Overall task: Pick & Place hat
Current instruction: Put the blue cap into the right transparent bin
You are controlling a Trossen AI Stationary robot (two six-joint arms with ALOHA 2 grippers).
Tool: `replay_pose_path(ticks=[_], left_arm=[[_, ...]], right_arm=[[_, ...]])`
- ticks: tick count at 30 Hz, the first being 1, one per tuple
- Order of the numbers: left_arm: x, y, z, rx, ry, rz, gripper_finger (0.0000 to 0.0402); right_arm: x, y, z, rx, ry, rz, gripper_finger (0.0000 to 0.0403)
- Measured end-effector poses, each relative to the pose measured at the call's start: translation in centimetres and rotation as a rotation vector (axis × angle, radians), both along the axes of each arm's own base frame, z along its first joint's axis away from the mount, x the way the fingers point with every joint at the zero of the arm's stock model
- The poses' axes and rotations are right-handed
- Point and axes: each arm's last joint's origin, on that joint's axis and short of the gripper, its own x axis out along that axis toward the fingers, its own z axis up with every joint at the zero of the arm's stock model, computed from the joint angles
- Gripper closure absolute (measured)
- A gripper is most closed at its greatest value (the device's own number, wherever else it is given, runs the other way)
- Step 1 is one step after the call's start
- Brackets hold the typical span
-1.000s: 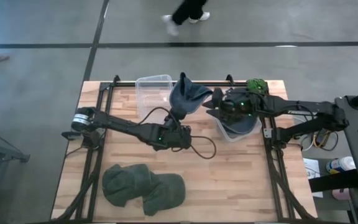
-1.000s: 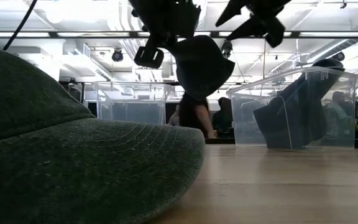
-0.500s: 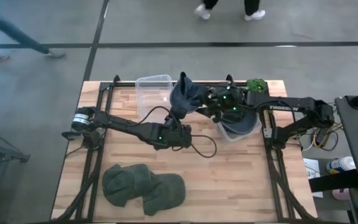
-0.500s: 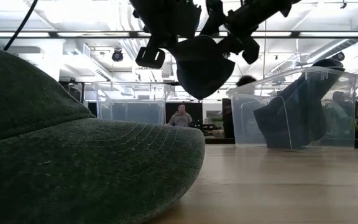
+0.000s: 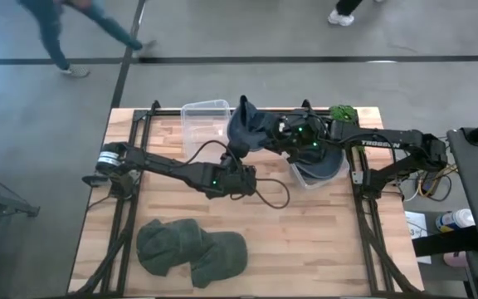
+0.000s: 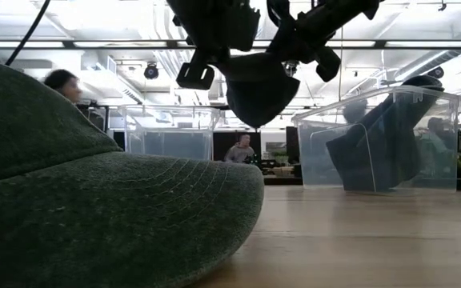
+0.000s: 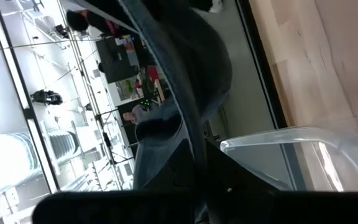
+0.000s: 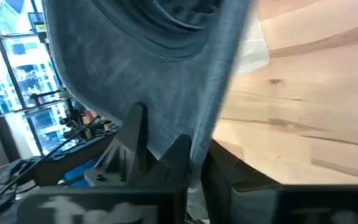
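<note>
A blue-grey hat [image 5: 249,126] hangs in the air over the table's far middle, also seen in the low view as the hat [image 6: 254,84]. My left gripper [image 5: 241,152] is shut on its near side, reaching in from the table's left. My right gripper [image 5: 279,139] comes in from the right and is shut on the hat's right side. In the right wrist view the hat's cloth [image 8: 135,62] fills the picture above my right gripper [image 8: 160,152]. My left gripper holds the hat's lower near edge [image 7: 191,146], coming almost level from the table's left side. Its own fingers hide the place of contact. The hat stands clear of the table. My right gripper pinches the hat's cloth [image 8: 157,127] between its two fingers [image 8: 135,134], slanting down from the table's right. The cloth drapes past the fingers, clear of the table.
A clear bin [image 5: 206,118] stands at the far edge left of the hat. Another clear bin [image 5: 299,178] at the right holds a dark hat [image 5: 326,166]. Two green hats [image 5: 191,249] lie at the near left, and a green thing [image 5: 343,112] at the far right.
My right gripper has moved toward the table's left and a little down, up to the hanging hat, and has shut on its right side. The hat stays lifted in my left gripper.
</note>
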Motion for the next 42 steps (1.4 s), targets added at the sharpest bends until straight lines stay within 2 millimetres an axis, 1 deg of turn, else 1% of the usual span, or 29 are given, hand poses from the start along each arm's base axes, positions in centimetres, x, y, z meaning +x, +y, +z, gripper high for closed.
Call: replay_pose_path(ticks=[3,6,10,12,15,17,20,23,26,28,31,34,36,39,42], left_arm=[[0.0,-0.1,0.0,-0.004,-0.020,0.002,0.0389],[0.0,-0.4,0.0,-0.012,-0.046,0.002,0.0375],[-0.1,-1.4,0.3,-0.021,-0.131,0.006,0.0350],[-0.3,-2.2,0.4,-0.002,-0.154,0.013,0.0338],[-0.7,-3.5,0.6,0.027,-0.165,0.005,0.0325],[-0.8,-4.4,0.6,0.019,-0.191,-0.011,0.0320],[-1.1,-5.6,0.6,-0.019,-0.272,-0.030,0.0318],[-1.7,-6.2,1.1,-0.079,-0.347,-0.049,0.0317],[-2.2,-6.3,1.9,-0.187,-0.423,-0.076,0.0317],[-2.5,-6.3,2.6,-0.291,-0.485,-0.102,0.0317],[-3.0,-6.4,3.6,-0.517,-0.587,-0.152,0.0317],[-3.2,-6.6,4.4,-0.789,-0.662,-0.204,0.0317],[-3.1,-6.9,4.5,-0.941,-0.680,-0.227,0.0317],[-3.1,-7.3,4.4,-1.095,-0.707,-0.221,0.0317],[-3.1,-7.7,4.4,-1.191,-0.761,-0.177,0.0317]], right_arm=[[0.0,0.0,0.0,-0.020,0.007,0.007,0.0386],[-0.1,-0.1,0.0,-0.062,0.017,0.010,0.0388],[-0.8,0.0,0.8,-0.148,0.016,0.018,0.0389],[-1.6,0.0,1.2,-0.187,0.032,0.015,0.0389],[-3.1,-0.2,2.0,-0.234,0.061,-0.029,0.0389],[-4.5,-0.3,2.5,-0.248,0.087,-0.036,0.0389],[-7.2,0.1,3.3,-0.224,0.136,-0.005,0.0389],[-10.3,0.8,4.0,-0.183,0.165,0.064,0.0389],[-13.5,1.9,4.6,-0.095,0.233,0.155,0.0389],[-15.3,2.7,5.0,-0.049,0.311,0.210,0.0389],[-17.2,3.5,5.9,-0.028,0.419,0.260,0.0390],[-17.6,3.5,6.7,-0.052,0.465,0.302,0.0390],[-17.4,3.2,6.8,-0.072,0.502,0.345,0.0390],[-16.6,2.5,6.5,-0.096,0.572,0.438,0.0390],[-15.8,1.4,5.9,-0.103,0.652,0.533,0.0390]])
